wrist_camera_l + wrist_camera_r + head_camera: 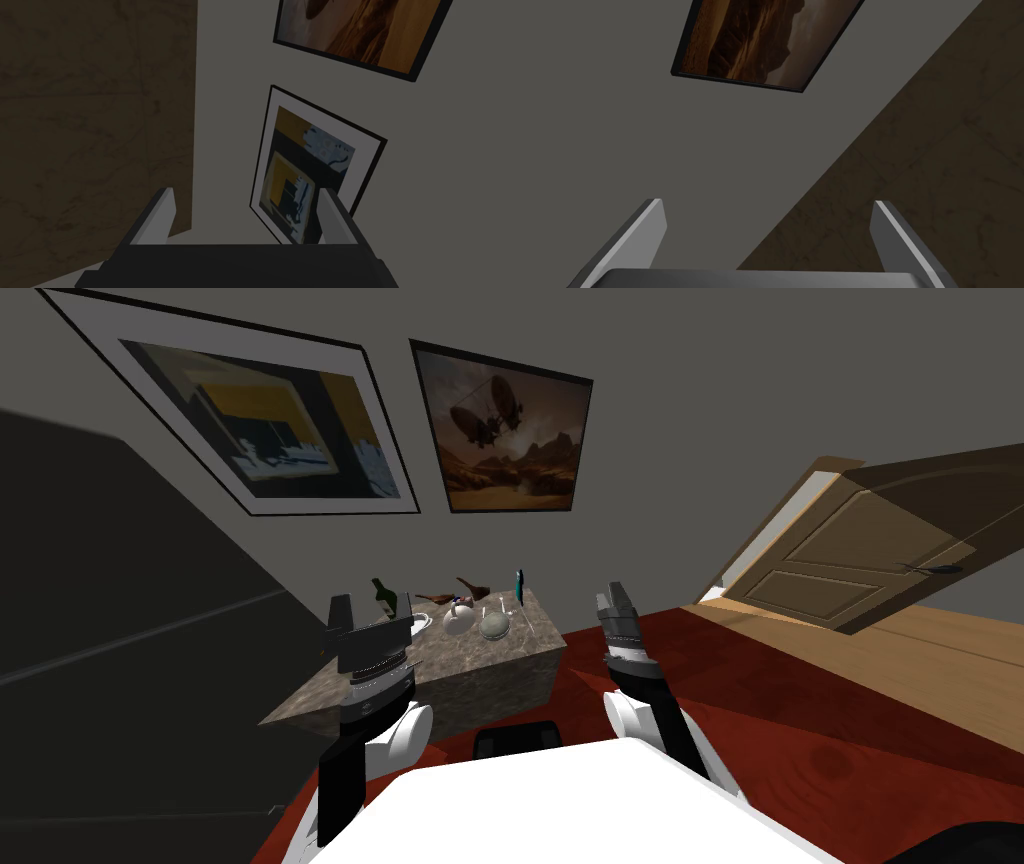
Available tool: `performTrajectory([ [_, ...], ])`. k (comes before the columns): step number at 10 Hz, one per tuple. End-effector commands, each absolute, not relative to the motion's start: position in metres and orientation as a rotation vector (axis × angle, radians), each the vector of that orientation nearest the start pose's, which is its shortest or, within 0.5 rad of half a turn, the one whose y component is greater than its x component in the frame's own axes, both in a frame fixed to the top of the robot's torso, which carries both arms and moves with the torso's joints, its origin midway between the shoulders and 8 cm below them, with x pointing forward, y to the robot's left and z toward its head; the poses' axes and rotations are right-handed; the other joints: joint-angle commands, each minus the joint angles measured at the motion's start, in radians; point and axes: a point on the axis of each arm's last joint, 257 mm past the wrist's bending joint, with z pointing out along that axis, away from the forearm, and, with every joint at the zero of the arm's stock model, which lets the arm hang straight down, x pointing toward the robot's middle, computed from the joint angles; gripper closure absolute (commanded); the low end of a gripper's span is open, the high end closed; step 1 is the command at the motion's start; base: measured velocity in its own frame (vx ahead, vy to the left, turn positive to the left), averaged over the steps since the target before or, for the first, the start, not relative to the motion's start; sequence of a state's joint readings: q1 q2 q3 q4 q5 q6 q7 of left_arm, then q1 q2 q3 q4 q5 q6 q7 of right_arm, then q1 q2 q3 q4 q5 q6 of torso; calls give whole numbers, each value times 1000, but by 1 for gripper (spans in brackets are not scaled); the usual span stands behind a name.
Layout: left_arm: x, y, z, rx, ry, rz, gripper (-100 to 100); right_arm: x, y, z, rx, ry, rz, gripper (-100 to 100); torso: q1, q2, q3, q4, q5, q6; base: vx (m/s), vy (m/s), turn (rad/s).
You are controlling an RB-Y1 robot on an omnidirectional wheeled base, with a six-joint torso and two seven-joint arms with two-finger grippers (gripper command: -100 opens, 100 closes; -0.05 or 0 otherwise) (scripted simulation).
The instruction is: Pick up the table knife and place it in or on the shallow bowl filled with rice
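Left gripper [362, 623] is hovering spread over the marble table [440, 673]. Shallow bowl [420, 621] is sitting just past it. Table knife [534, 622], seemingly a pale sliver, is lying at my 12 o'clock, well apart from both grippers. Right gripper [613, 593] is hanging spread over red floor [800, 708]. Door [850, 553] is standing open at 2 o'clock.

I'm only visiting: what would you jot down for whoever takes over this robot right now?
Left gripper: open, empty, raised in front of the table.
Right gripper: open, empty, raised by the table's right side.
The stone-topped table carries a green bottle and small dishes; knife and rice bowl are too small to pick out.
Done: nothing, the knife is not yet picked up.
Left: move closer, find the knife, grasp it, set it in the rice bowl.
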State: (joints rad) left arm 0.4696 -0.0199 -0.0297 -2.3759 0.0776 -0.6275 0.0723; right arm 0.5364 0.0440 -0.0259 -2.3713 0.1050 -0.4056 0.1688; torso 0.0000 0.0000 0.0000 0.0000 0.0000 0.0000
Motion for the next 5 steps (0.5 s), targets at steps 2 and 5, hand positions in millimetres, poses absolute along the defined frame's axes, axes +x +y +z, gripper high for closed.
performTrajectory([
  [2,297,273,95,-537,352,-1506,0,347,-281,30,561,750,1046,-100,0,0,0,0,0,0,-5,0,4],
  [5,297,273,95,-537,352,-1506,0,365,-284,17,573,810,1088,-100,-1,1,0,0,0,0,-17,0,11],
])
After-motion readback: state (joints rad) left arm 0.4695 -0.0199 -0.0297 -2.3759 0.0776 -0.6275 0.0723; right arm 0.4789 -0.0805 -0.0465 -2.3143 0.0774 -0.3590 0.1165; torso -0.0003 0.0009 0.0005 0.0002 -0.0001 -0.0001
